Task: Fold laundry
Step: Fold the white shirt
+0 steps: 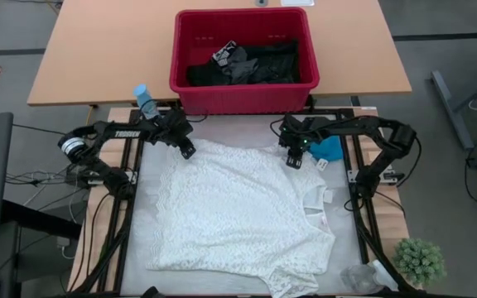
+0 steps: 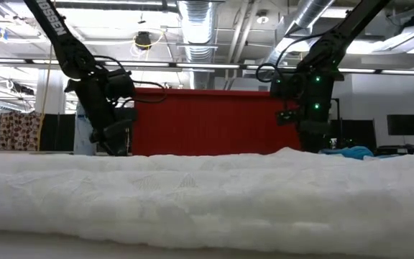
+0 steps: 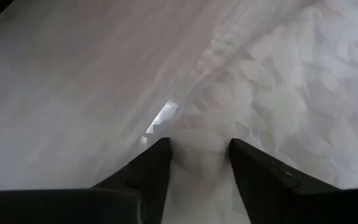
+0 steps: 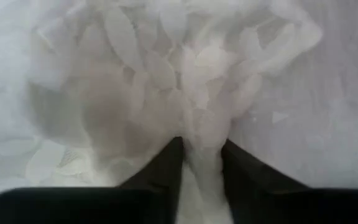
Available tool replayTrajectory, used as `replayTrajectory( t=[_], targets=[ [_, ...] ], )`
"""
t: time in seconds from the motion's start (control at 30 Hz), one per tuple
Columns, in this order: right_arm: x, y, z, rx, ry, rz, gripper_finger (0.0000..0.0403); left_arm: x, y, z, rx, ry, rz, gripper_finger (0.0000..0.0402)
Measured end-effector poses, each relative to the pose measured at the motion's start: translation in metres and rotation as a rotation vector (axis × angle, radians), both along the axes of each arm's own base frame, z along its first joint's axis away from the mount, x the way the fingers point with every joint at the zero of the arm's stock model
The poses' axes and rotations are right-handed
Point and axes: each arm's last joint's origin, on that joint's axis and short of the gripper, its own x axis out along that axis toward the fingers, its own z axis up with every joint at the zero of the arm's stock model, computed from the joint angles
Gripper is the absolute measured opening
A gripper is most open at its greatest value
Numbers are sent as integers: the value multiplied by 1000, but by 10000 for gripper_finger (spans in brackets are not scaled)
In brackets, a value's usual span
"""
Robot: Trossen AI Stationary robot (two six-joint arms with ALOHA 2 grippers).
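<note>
A white lacy garment (image 1: 238, 215) is spread flat across the pale work surface (image 1: 143, 240), its far edge lying just in front of the red basket (image 1: 243, 91). In the basket a heap of black and dark grey clothes (image 1: 247, 62) is seen, and a small teal garment (image 1: 328, 149) lies at the table's right side, just beside the right arm.

The left gripper (image 1: 187, 151) is lowered onto the far left corner of the white garment. In the left wrist view its fingers (image 3: 151, 165) are set partly apart, with a ridge of lace between them — the fabric is touched by both fingers. The right gripper (image 1: 293, 159) is placed on the far right corner of the same garment; in the right wrist view its fingers (image 4: 169, 165) stand closer together, and a narrow fold of lace is pinched between them.

In the low view the white fabric (image 2: 207, 201) fills the foreground as a rumpled band, and both arms are seen descending behind it in front of the basket's red wall — the gripper tips are hidden there by the cloth.
</note>
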Motion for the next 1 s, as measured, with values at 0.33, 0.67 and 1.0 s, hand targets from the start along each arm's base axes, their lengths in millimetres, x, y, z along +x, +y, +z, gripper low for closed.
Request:
replayTrajectory(
  t=[0.33, 0.67, 1.0],
  targets=[
    [14, -9, 26, -37, -32, 9, 36, 0, 2, 7, 21, 4, 33, 9],
    [16, -12, 44, -32, 12, 1, 32, -2, 1, 15, -29, 76, 53, 2],
    [16, -13, 44, -26, -4, 27, 53, 0, 3, 19, -2, 90, 50, 1]
  ],
)
